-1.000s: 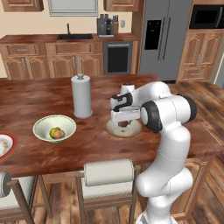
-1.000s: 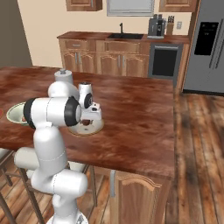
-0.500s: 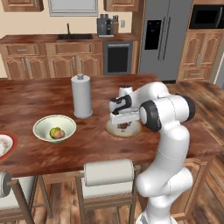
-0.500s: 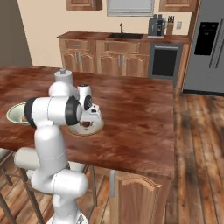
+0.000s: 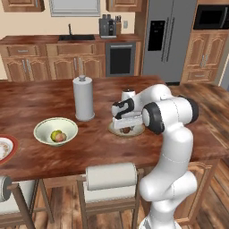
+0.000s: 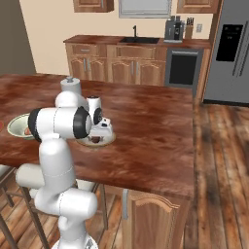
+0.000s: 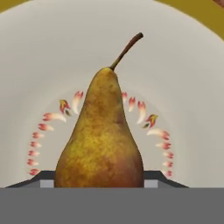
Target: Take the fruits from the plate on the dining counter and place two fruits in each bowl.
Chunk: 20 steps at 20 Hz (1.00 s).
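Brown speckled pear (image 7: 101, 140) stays clamped in my hand (image 7: 99, 179), which I hold low over the shallow tan-rimmed bowl (image 5: 112, 129) on the tabletop (image 5: 53, 96), ready for release.

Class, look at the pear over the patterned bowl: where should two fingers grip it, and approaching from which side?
Grip the pear across its wide lower belly, coming from above, square to its long axis, as the gripper does. The neck tapers to a thin stem, offering poorer purchase, I'd judge.
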{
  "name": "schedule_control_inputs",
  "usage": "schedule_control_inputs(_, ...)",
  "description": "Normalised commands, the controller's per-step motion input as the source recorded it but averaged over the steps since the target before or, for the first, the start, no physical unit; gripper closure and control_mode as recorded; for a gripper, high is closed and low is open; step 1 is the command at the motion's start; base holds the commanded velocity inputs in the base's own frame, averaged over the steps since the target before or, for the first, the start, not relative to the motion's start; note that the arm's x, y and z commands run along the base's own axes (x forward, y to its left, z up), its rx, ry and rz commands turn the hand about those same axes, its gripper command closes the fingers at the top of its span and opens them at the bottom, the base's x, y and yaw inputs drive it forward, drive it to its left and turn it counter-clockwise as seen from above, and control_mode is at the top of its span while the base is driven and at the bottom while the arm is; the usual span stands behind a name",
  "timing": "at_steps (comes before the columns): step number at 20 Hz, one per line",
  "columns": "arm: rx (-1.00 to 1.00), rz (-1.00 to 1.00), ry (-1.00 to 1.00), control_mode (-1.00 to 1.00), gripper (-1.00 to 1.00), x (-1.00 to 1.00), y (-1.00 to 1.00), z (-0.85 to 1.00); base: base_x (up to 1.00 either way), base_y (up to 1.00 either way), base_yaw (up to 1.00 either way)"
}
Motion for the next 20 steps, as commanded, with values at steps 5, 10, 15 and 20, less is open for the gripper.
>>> schedule_control_inputs(5, -0.02, 0.0, 0.0, -1.0, 1.0, -0.06, -0.13, 0.02, 0.0, 0.0, 0.0)
schedule_control_inputs(10, 0.0, 0.0, 0.0, -1.0, -1.0, -0.07, 0.0, 0.05, 0.0, 0.0, 0.0)
schedule_control_inputs(15, 0.0, 0.0, -0.02, -1.0, -1.0, -0.15, 0.0, 0.2, 0.0, 0.0, 0.0)
schedule_control_inputs(20, 0.0, 0.01, -0.19, -1.0, -1.0, -0.3, 0.0, 0.8, 0.0, 0.0, 0.0)
